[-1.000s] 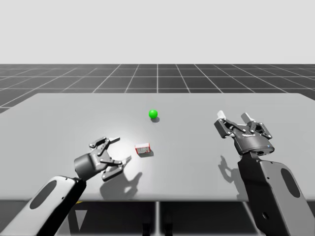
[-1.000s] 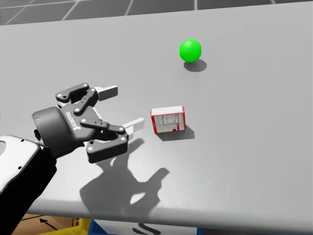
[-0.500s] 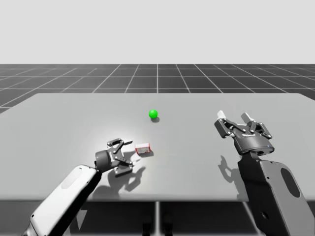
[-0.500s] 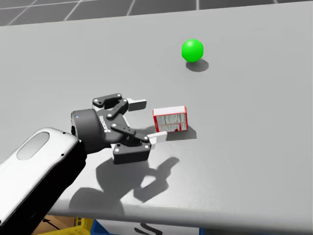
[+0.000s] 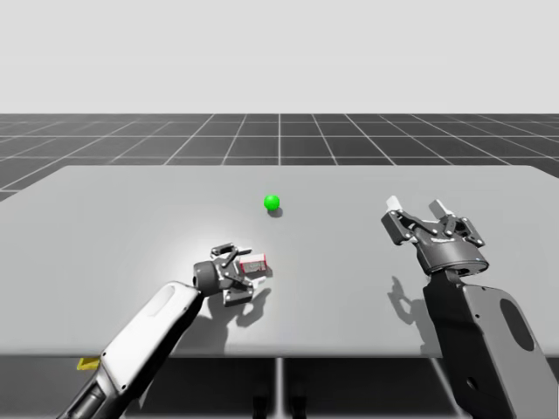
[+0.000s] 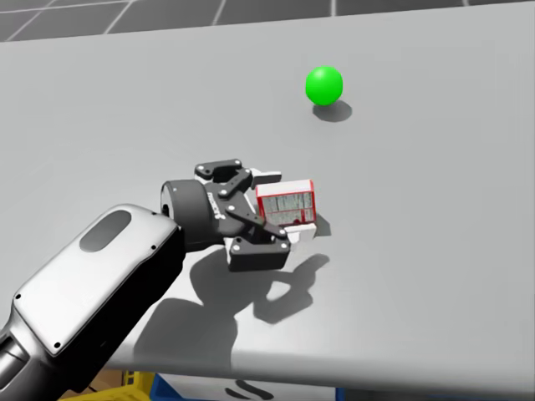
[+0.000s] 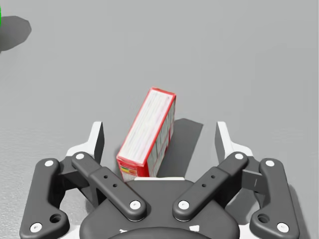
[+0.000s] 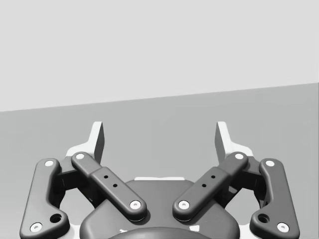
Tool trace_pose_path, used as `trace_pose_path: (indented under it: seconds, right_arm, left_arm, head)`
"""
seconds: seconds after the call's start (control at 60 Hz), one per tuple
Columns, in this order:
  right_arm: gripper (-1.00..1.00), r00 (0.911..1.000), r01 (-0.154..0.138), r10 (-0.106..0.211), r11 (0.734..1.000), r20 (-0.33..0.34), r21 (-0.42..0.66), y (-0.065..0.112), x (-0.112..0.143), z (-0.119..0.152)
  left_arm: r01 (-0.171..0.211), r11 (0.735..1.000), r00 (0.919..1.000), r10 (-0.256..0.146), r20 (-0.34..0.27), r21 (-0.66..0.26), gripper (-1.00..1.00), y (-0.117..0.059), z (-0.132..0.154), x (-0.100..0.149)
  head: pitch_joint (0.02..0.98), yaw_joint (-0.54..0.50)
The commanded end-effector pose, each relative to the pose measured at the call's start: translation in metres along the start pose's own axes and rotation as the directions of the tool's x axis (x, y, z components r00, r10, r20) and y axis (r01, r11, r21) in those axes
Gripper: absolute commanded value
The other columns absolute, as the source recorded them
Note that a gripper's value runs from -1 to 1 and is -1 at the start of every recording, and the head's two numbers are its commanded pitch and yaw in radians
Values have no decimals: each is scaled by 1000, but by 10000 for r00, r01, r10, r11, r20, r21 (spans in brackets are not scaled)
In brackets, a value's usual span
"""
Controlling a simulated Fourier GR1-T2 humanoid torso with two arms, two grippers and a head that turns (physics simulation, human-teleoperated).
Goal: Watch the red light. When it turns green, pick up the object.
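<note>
Grey and matte, one flat table (image 5: 105,218) fills my working area, with a dark floor (image 5: 279,135) ruled in pale grid lines behind it and a blank pale backdrop above. From the left comes my one left arm, a smooth white shell ending in a dark rounded wrist. Its left gripper (image 5: 247,272) lies low over the table, two black linkage fingers tipped with white pads (image 7: 98,139). Those fingers are spread wide on either side of the single box (image 5: 254,263), and from the wrist camera I see a gap on each side, narrower at one pad and broader at the other, so nothing is clamped. The box (image 7: 149,132) is a small thin rectangular carton, red along its edges with pale printed faces. It stands on a narrow side near the table's middle, skewed against the gripper's line, its near end close to the palm. From my head camera the left gripper (image 6: 284,207) straddles the box (image 6: 286,203). Further back and slightly to the right sits one light (image 5: 272,202), a smooth glossy ball showing green (image 6: 324,86), well apart from the box. On the right, my right arm rises as a dark grey column. The right gripper (image 5: 414,206) is held up above the table, far from the box, its two white-tipped fingers splayed with nothing between them (image 8: 159,137).
</note>
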Motion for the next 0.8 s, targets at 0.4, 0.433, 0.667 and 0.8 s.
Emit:
trace_pose_path:
  seconds: [0.4, 0.433, 0.667, 0.8]
  right_arm:
    - [-1000, 10000, 27, -27, 10000, 57, -14, -2, 2, 0]
    - [-1000, 10000, 20, -20, 10000, 56, -20, -2, 2, 0]
    - [-1000, 10000, 25, -24, 10000, 67, -34, -3, 2, 1]
    - [-1000, 10000, 16, -16, 10000, 58, -41, -4, 2, 0]
  left_arm:
    - [249, 9987, 9982, -273, -533, -448, 1000, -5, 0, -11]
    - [255, 9986, 9982, -279, -536, -453, 1000, -5, 0, -11]
    - [373, 9980, 9975, -402, -582, -510, 1000, -8, 4, -11]
    - [417, 9984, 9984, -431, -363, -377, 1000, -8, 7, -5]
  head:
    - [691, 167]
    - [664, 167]
    - [443, 164]
    - [400, 162]
